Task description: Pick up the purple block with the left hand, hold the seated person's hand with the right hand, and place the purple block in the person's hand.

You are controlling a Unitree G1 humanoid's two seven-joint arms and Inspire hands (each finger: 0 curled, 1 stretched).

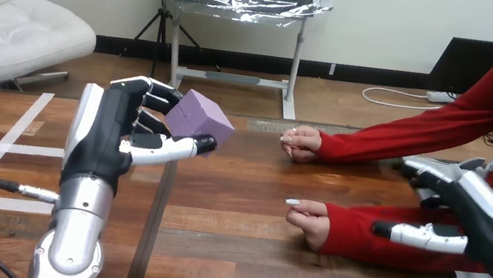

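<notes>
Your left hand (117,140) grips the purple block (204,118) between fingers and thumb, raised above the counter (229,252). Right of the block, apart from it, the person's far hand (300,143) and near hand (308,219) rest on the counter. Farther right of the block, your right hand (468,211) is open over a red sleeve (375,235).

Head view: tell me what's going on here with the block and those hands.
The left hand grips the block, fingers and thumb curled round it, raised above the table. The right hand is open by the person's near forearm, not closed on it. The person's far hand and near hand rest on the table, loosely curled, apart from the block. Holding and handover are not yet done.
</notes>
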